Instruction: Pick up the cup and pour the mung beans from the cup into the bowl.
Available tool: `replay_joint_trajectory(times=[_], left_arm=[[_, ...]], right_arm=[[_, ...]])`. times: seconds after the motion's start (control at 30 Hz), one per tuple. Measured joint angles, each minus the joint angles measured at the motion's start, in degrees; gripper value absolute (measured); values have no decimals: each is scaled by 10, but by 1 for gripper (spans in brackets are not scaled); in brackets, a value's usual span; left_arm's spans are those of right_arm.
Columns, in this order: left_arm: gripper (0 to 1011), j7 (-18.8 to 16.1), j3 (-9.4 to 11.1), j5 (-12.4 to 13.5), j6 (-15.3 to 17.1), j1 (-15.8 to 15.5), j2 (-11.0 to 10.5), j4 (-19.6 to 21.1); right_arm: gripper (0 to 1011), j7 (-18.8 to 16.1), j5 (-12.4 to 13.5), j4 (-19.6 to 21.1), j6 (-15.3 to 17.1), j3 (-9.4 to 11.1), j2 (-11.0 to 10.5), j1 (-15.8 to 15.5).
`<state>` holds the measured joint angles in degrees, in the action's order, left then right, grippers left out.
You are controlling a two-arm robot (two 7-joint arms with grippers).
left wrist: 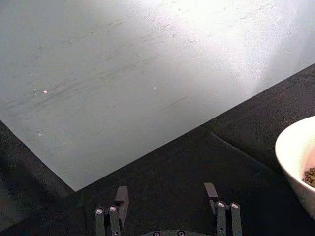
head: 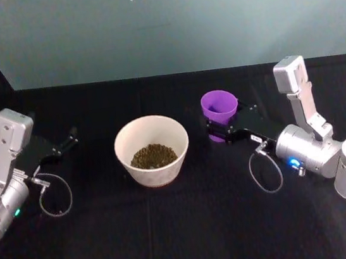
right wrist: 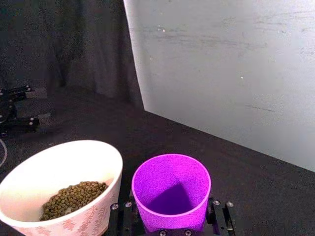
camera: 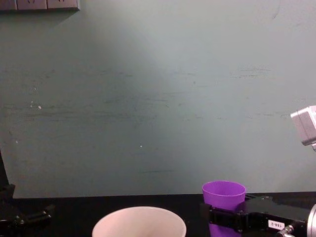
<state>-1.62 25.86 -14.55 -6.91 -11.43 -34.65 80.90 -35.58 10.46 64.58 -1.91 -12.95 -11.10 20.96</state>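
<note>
Small purple plastic cup (right wrist: 171, 191) stands upright, looking empty, clamped between right gripper (head: 224, 129) fingers. Mung beans (head: 153, 155) lie in wide pale round bowl (head: 155, 171) just left of the gripper; pour apparently done. Left gripper (left wrist: 167, 204) is parked left of the bowl, fingers apart, holding nothing.

Lab: black-draped table (head: 174, 231), bare wall (head: 165, 22)
</note>
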Motion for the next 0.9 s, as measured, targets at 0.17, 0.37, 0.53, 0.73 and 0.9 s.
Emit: replay_joint_trajectory(times=[0.17,0.37,0.53,0.73,0.9], left_arm=[[1000,0,0,0,0,0,0,0],[1000,0,0,0,0,0,0,0],[1000,0,0,0,0,0,0,0],[1000,0,0,0,0,0,0,0],[1000,0,0,0,0,0,0,0]], right_arm=[[735,0,2,-13,-8,-10,-3,7],[736,5,2,-18,-11,-21,-8,10],[736,13,3,-22,-8,-28,-12,13],[735,22,2,-26,-1,-38,-18,16],[736,26,2,-27,4,-47,-22,18]])
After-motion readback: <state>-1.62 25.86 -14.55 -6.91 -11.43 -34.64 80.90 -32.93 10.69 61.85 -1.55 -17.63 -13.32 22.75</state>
